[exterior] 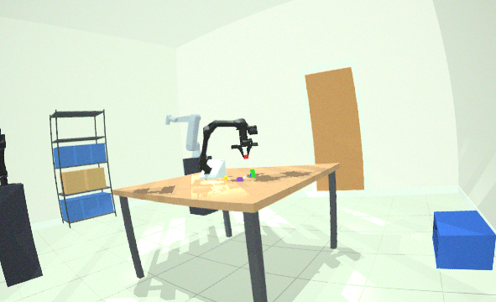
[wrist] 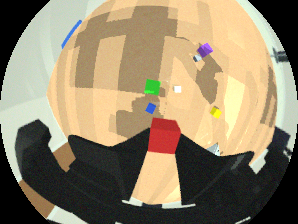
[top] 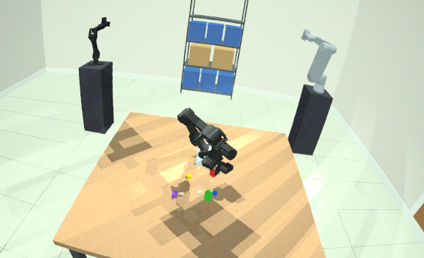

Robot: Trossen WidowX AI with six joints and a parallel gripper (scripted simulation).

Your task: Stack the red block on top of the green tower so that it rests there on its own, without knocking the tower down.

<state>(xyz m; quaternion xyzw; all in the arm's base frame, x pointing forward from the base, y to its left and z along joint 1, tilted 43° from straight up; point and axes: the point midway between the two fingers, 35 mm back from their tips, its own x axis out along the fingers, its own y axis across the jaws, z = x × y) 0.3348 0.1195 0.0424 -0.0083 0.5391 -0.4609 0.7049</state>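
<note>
The arm is arched up from its white base and bent forward, with the wrist turned down so that the pincer (exterior: pixel 246 154) is pointed at the surface (exterior: pixel 273 190). The pincer is closed on the red block (exterior: pixel 246 156), which is held well above the surface between the two dark fingers — the block (wrist: pixel 164 136) is seen at the bottom centre of the wrist view. The green tower (top: pixel 207 196) is stood on the surface nearer than the pincer in the top view, apart from the red block (top: pixel 212 173).

A blue piece (top: pixel 214 193) is seen just right of the tower, a white one (top: pixel 199 192) just left. Farther left, a purple piece (top: pixel 174 194) and a yellow one (top: pixel 189 175) are made out — both are small cubes. How many blocks make up the tower cannot be told.
</note>
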